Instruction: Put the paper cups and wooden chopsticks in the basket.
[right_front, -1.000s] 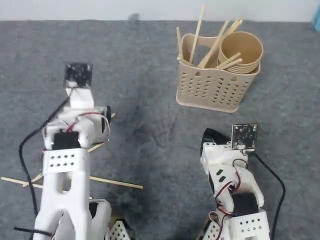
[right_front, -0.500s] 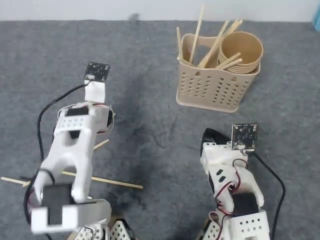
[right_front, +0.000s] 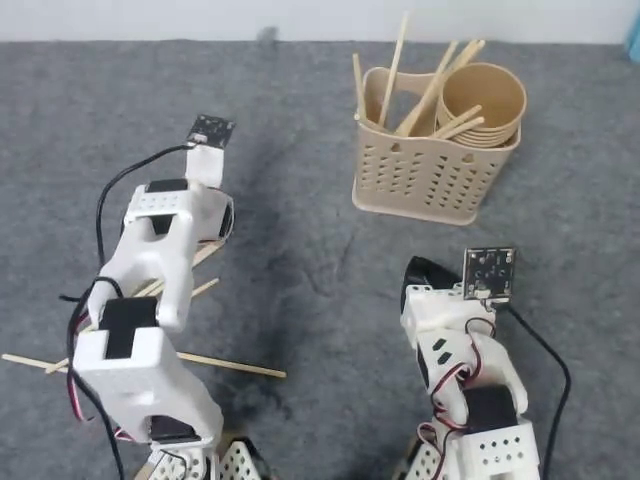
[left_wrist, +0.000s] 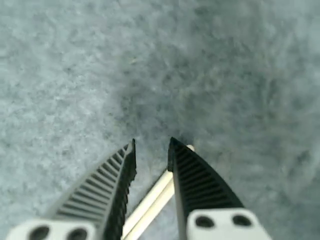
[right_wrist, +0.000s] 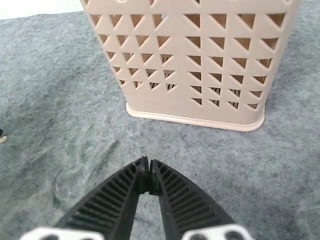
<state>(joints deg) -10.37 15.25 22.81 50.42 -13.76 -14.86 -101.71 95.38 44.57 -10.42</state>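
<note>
Chopsticks (right_front: 203, 288) lie loose on the grey, felt-covered counter (right_front: 300, 230) at the left of the high view. One long chopstick (right_front: 230, 367) runs almost level across the near-left part, and shorter lengths poke out from under the left arm (right_front: 150, 270), which stretches over them toward the far side. In the left wrist view the left pincer (left_wrist: 150, 147) points down at the felt with its ribbed jaws a little apart. A pair of chopsticks (left_wrist: 150, 202) lies side by side in the gap between them, slanting so that one end passes behind one jaw and shows just beyond its tip. Whether either jaw touches the wood cannot be told. Across a bare stretch of counter, toward the far right, stands the beige perforated basket (right_front: 430, 185). It holds a nested stack of paper cups (right_front: 485, 100) in its right part and several upright chopsticks (right_front: 425, 95) leaning at different angles in its left part, some resting against the cups. The right arm (right_front: 465, 340) sits near the front edge on the right, just short of the basket. In the right wrist view the right pincer (right_wrist: 149, 170) has its jaws pressed together at the tips with nothing between them. It is low over the felt and aimed at the basket's latticed wall (right_wrist: 200, 75), near it but apart from it.
</note>
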